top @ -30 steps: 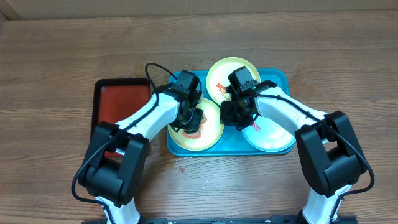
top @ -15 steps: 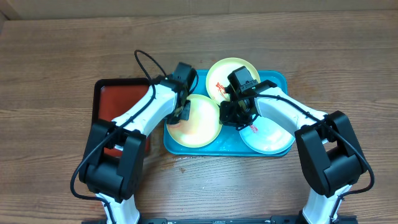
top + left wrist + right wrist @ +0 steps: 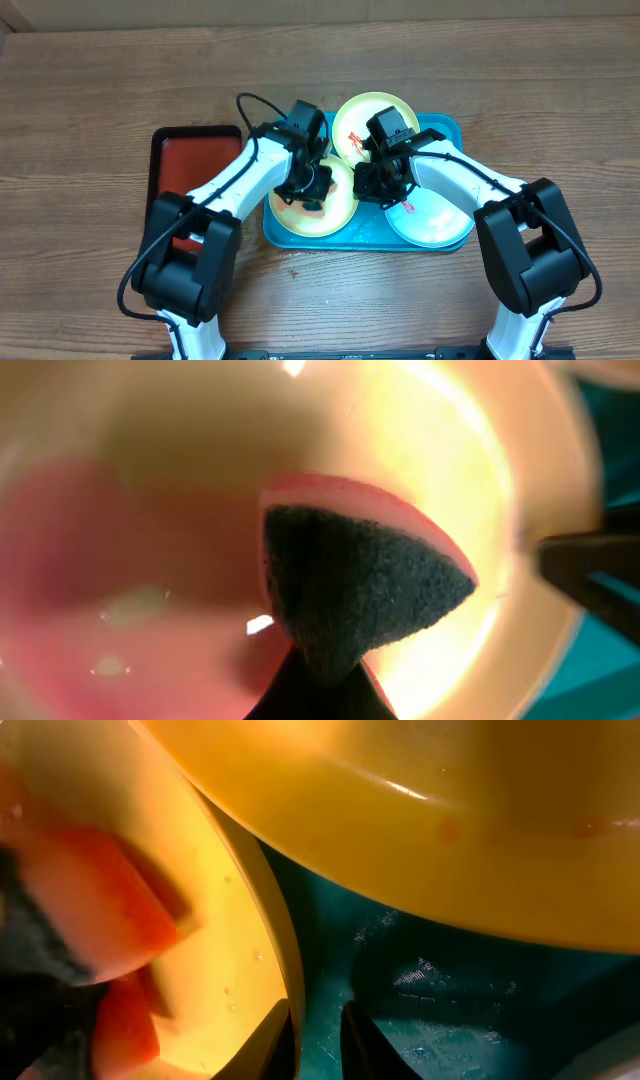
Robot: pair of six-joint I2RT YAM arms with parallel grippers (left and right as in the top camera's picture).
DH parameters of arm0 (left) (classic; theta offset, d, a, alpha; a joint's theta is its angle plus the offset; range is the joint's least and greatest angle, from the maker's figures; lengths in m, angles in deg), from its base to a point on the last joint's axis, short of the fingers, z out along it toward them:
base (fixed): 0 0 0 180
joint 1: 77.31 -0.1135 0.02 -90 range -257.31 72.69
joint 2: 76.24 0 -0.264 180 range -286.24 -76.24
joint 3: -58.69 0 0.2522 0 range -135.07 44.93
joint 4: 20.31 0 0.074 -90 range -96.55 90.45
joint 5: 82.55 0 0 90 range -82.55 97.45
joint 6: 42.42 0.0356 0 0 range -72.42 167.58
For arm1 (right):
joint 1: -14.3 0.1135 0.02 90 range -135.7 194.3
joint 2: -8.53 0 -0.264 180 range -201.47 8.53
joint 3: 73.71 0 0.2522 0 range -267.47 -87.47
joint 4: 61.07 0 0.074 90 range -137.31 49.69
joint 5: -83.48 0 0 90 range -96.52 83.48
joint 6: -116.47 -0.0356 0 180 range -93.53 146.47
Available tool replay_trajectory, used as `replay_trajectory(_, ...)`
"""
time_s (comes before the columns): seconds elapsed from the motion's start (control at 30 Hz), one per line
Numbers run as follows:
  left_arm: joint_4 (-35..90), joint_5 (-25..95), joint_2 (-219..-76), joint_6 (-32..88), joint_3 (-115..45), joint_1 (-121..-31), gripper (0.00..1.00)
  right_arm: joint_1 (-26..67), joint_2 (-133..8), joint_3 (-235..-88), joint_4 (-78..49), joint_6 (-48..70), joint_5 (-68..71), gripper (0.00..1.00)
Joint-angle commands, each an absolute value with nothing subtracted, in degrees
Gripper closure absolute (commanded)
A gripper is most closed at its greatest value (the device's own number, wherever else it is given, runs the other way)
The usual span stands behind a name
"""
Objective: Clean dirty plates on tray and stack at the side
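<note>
Your left tool (image 3: 309, 189) is clenched on a sponge (image 3: 350, 585), pressing it onto the yellow-green plate (image 3: 336, 216) at 8 o'clock on the tray (image 3: 447, 126); your right tool (image 3: 315, 1042) stands part open around that plate's 3 o'clock rim.

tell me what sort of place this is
Likely a robotics lab bench staged for dishwashing: wood-grain table, two white-and-black robot arms, bright blue rectangular plastic tray of small round sauce-smeared plates.
</note>
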State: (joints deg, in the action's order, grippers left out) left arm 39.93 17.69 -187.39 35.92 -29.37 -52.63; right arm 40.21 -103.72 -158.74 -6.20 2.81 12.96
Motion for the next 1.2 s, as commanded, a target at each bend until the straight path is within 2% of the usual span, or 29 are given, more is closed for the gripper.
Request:
replay_trajectory(0.0,40.1,10.6,-188.5,34.5,-28.4,-53.1,0.96,40.0,-103.5,-159.9,-6.3,2.8,11.9,0.82)
replay_trajectory(0.13,40.1,3.6,-188.5,34.5,-28.4,-53.3,0.96,40.0,-103.5,-159.9,-6.3,2.8,11.9,0.83)
replay_trajectory(0.27,40.2,-4.9,-188.2,30.9,-29.2,-53.3,0.96,40.0,-103.5,-159.9,-6.5,2.8,12.0,0.96)
replay_trajectory(0.37,41.6,-5.5,-186.9,26.8,-33.1,-53.3,0.96,40.0,-103.3,-160.0,-6.5,2.8,12.0,0.96)
replay_trajectory(0.57,45.6,-9.4,-181.9,25.9,-42.7,-54.1,0.96,40.0,-102.0,-160.0,-6.1,2.9,12.8,0.96)
replay_trajectory(0.67,48.3,-12.2,-178.5,23.7,-46.3,-56.4,0.96,40.0,-100.3,-160.0,-6.1,4.0,12.8,0.96)
replay_trajectory(0.8,49.1,-10.3,-173.2,22.9,-47.1,-61.9,0.95,40.1,-97.2,-161.5,-5.0,7.1,11.8,0.96)
replay_trajectory(1.0,52.3,-2.0,-171.1,22.9,-47.0,-72.0,0.96,42.8,-94.7,-168.3,1.8,11.6,-4.4,0.96)
replay_trajectory(1.17,54.3,0.0,-171.6,22.9,-44.8,-78.0,0.96,48.8,-94.6,-175.3,8.4,13.3,-28.5,0.96)
